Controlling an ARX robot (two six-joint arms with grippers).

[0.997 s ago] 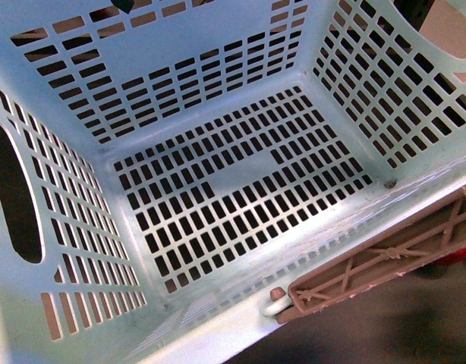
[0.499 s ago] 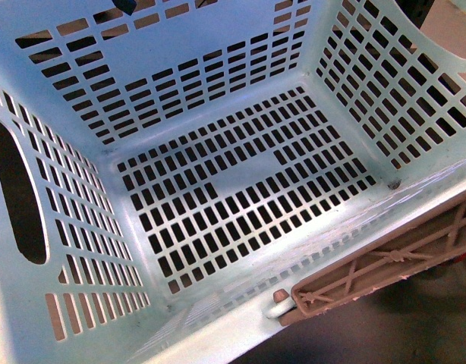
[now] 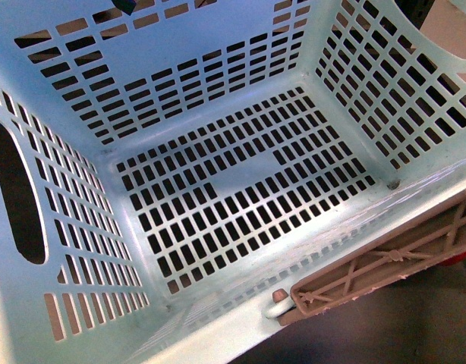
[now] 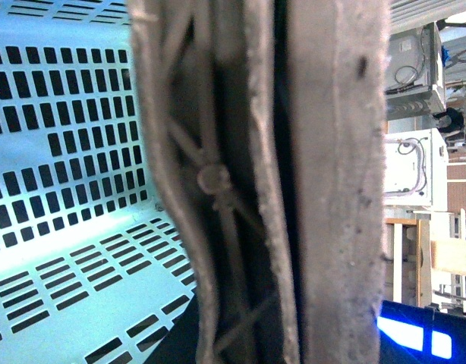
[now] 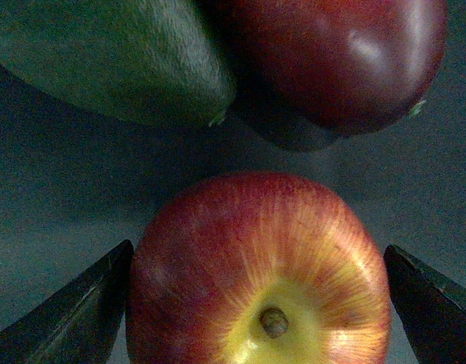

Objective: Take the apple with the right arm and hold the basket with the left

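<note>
The pale mint-green basket (image 3: 218, 45) fills the front view, slotted floor empty, its brown ribbed handle (image 3: 385, 265) lying along the near right rim. In the left wrist view that handle (image 4: 332, 189) runs close across the lens with the basket wall (image 4: 66, 152) behind it. My left gripper is shut on the basket at the handle, and its fingers do not show. In the right wrist view my right gripper (image 5: 256, 303) is shut on the red, yellow-streaked apple (image 5: 256, 250), stem dimple toward the camera, with dark fingers (image 5: 73, 318) at both sides.
Just beyond the apple lie a dark green oval fruit (image 5: 104, 61) and a glossy red mango (image 5: 332, 61), close together on a dark surface (image 5: 66, 205). Past the handle stand white equipment (image 4: 411, 167) and a blue-lit object (image 4: 415, 334).
In the front view the basket has shifted very slightly down and to the right since a second ago. It has barely moved in the last half second.
</note>
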